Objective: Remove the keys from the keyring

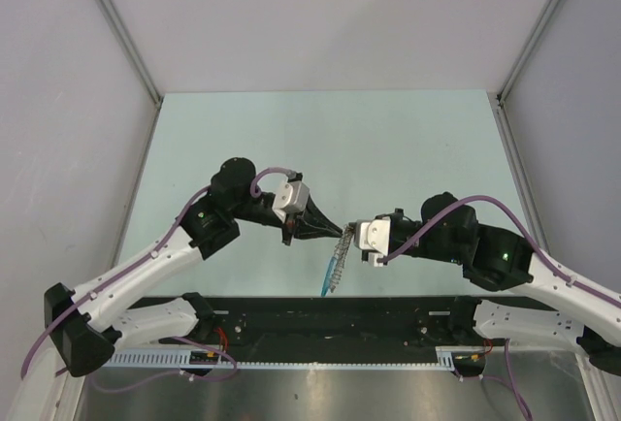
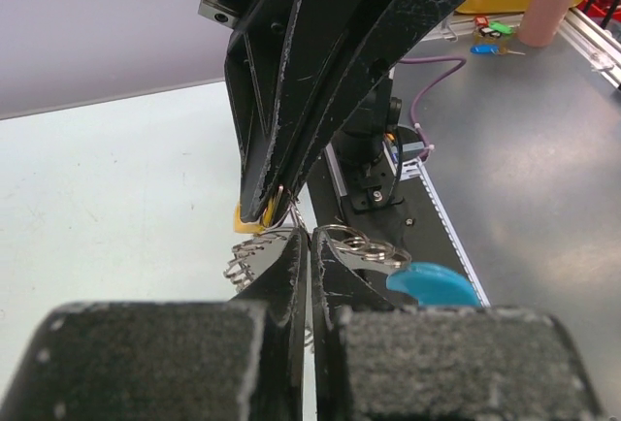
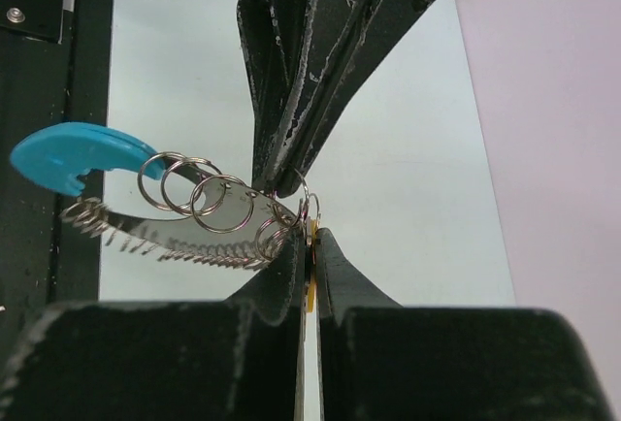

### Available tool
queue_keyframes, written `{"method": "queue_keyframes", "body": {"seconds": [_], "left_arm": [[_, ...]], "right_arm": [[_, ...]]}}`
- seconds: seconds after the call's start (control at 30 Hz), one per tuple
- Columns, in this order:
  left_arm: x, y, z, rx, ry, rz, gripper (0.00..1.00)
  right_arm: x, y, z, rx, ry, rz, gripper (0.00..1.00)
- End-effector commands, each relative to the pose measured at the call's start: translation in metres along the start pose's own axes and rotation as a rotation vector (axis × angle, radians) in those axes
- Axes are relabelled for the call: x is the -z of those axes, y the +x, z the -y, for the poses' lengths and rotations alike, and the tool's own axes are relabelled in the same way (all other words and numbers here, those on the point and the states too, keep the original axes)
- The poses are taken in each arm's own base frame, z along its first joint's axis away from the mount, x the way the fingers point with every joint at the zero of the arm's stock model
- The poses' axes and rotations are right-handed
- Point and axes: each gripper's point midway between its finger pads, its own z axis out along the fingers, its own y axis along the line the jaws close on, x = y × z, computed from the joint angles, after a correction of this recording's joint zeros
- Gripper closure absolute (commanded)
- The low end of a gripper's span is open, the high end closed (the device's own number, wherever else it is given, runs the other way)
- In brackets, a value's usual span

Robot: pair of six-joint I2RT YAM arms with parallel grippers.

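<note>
Pale grey walls [image 1: 310, 14] box in a light green table [image 1: 243, 130], and we see 2 arms reaching inward over its near half: the left arm [image 1: 146, 261] and the right arm [image 1: 543, 280]. They meet tip to tip near the table's middle, above the near edge.

The left gripper [image 1: 337, 231] is closed to a thin slit. As far as we can tell, it pinches the wire of the keyring [image 3: 307, 193], a thin silvery loop at the meeting point. The right gripper [image 1: 351, 228] is also drawn narrow, with a yellow tab [image 3: 310, 295] clamped between its fingers [image 3: 335, 266]. In both wrist views the 2 pairs of fingertips sit just beside each other, almost touching.

The keys [image 1: 337, 254] hang from that point, clear of the table and dangling towards the near edge. From the right wrist we make out a long saw-toothed silvery piece [image 3: 184, 237] and several small rings [image 3: 191, 185] overlapping it. The blue piece [image 1: 326, 285] is the lowest part of the bunch, and its rounded end points away from the grippers.
</note>
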Motion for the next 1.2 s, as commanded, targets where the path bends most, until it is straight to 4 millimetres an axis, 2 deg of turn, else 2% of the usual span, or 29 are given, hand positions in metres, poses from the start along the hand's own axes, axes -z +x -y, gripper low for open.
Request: {"method": "queue_keyframes", "body": {"seconds": [0.0, 0.3, 0.53, 0.9, 1.17], "left_arm": [[0.002, -0.017, 0.011, -0.077, 0.035, 0.048, 1.00], [0.006, -0.013, 0.004, -0.031, 0.024, 0.057, 1.00], [0.007, -0.017, 0.002, 0.028, 0.001, 0.146, 1.00], [0.015, -0.031, 0.005, 0.066, -0.036, 0.250, 1.00], [0.017, -0.038, 0.009, 0.062, -0.026, 0.267, 1.00]], "right_arm": [[0.010, -0.015, 0.031, -0.013, 0.128, 0.027, 1.00], [0.015, -0.016, 0.033, -0.010, 0.139, 0.033, 1.00], [0.012, -0.025, 0.028, 0.008, 0.109, 0.089, 1.00], [0.001, -0.013, 0.016, 0.010, 0.075, 0.072, 1.00], [0.001, -0.010, 0.018, -0.004, 0.093, 0.067, 1.00]]}}
